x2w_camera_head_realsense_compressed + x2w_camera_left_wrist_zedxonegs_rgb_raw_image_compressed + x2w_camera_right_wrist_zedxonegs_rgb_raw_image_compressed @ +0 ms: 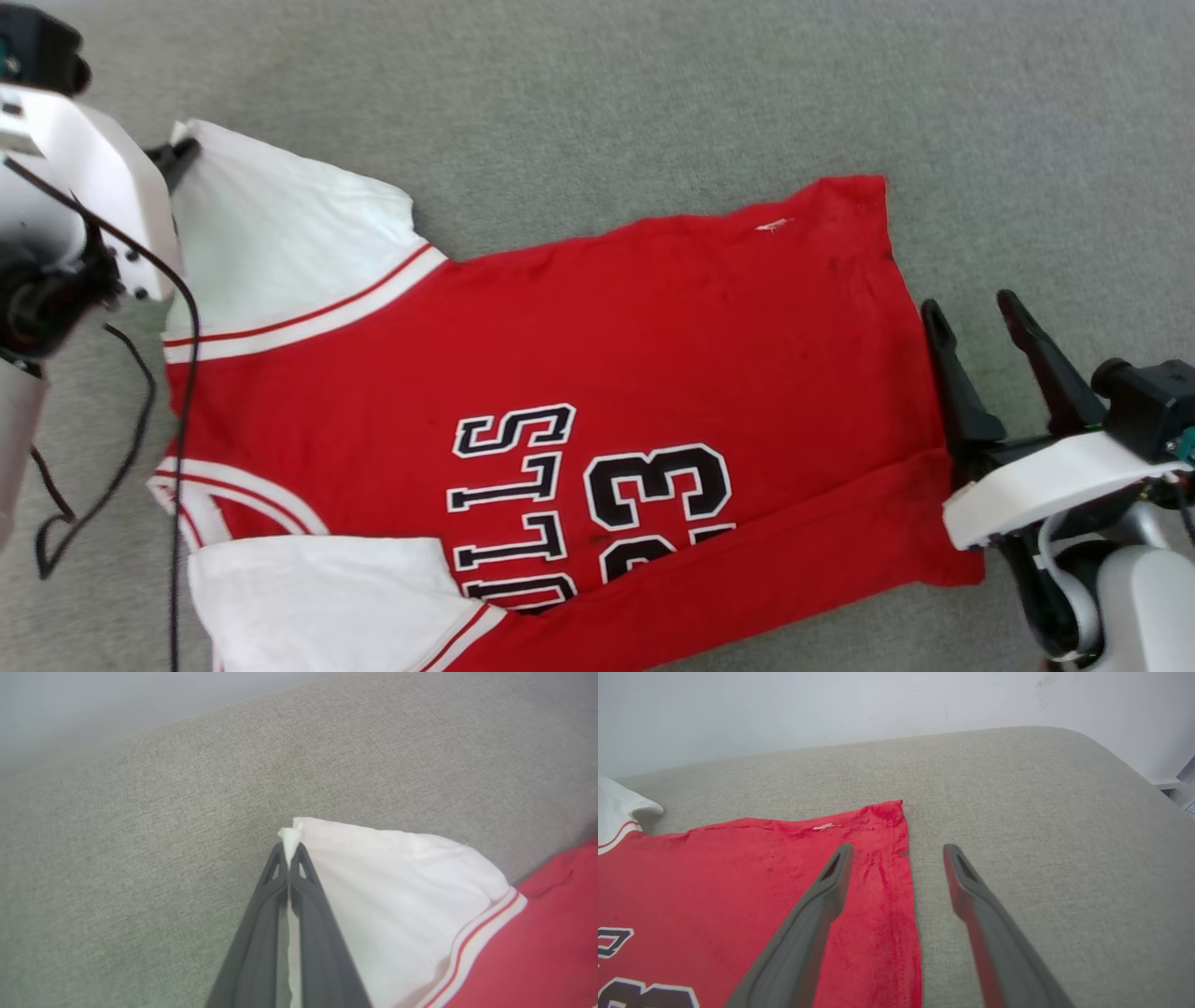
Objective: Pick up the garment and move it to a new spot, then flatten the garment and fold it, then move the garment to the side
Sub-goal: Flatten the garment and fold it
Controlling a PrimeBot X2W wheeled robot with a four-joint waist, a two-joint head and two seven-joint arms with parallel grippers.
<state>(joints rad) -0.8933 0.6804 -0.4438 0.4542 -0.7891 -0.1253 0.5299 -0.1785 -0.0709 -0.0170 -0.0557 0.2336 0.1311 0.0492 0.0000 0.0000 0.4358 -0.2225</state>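
While the garment (pixel 653 355) lies spread, print up, on the grey padded surface (pixel 653 93), its collar end points to the robot's left and its hem (pixel 920 373) to the right.

Left gripper (pixel 289 851): jaws pressed together on the outer tip of the far white sleeve (pixel 397 882), with a small tuft of white cloth standing out above the fingertips. That sleeve is drawn out to a point and sits flat.

Right gripper (pixel 969 304): fingers spread wide and holding nothing. It is poised at the hem; in the right wrist view one finger lies over the red cloth and the other over bare surface. Whether the fingers touch the cloth cannot be told.

Condition of the cloth: the body is largely smooth. A red strip (pixel 747 560) along the near long edge lies turned over the lower part of the "BULLS 23" print (pixel 597 495), and the near sleeve (pixel 317 597) is partly cut off by the head view's lower edge.

Assessment: the flattening step appears to be in hand, with the folding proper not yet clearly begun. The next move probably calls for the right gripper to close on the hem corner so that both ends can be tensioned together, or for the left to carry its sleeve inward over the body. In either case the pinch is slight and would want a slow, low pull.
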